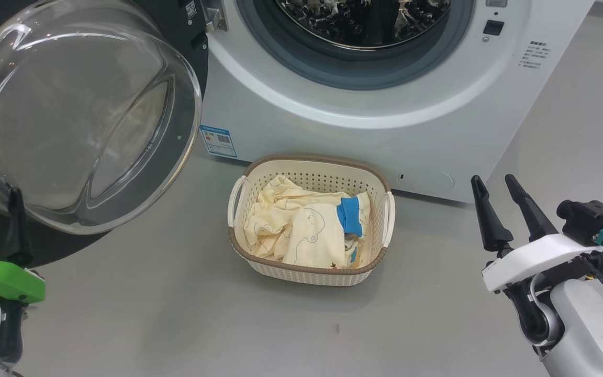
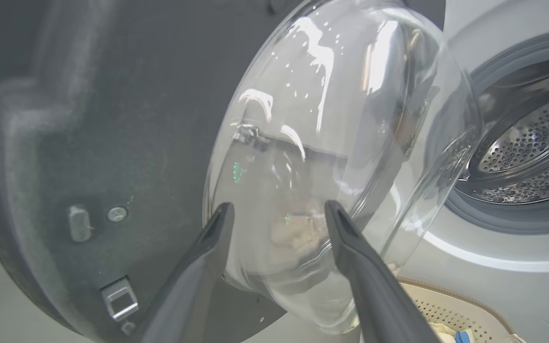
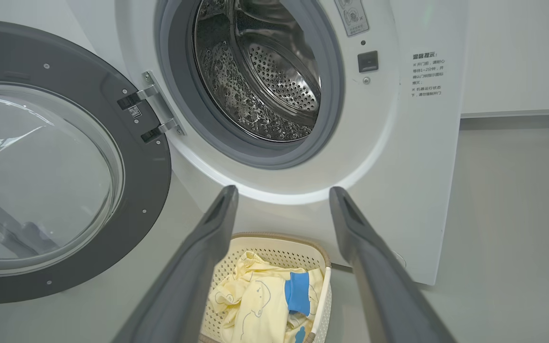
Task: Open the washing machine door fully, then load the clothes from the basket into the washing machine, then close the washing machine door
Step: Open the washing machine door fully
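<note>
The washing machine door (image 1: 178, 36) stands swung open at the left, its clear glass bowl (image 1: 71, 115) bulging toward me. The white washing machine (image 1: 385, 131) shows its steel drum (image 3: 265, 81). On the floor before it sits the cream basket (image 1: 312, 162), with the pale yellow clothes (image 1: 301, 230) and a blue cuff inside. My left gripper (image 2: 279, 206) is open, its fingers on either side of the bowl's lower part and holding nothing. One of its dark fingers (image 1: 16, 209) rises at the door's lower edge. To the right of the basket, my right gripper (image 1: 494, 180) is open and empty.
Grey floor (image 1: 280, 324) spreads in front of the basket and to the machine's right. The door hinge (image 3: 153, 112) joins the door to the machine's left side. A latch (image 2: 118, 297) sits on the door's inner rim. A blue sticker (image 1: 219, 140) marks the machine's lower left.
</note>
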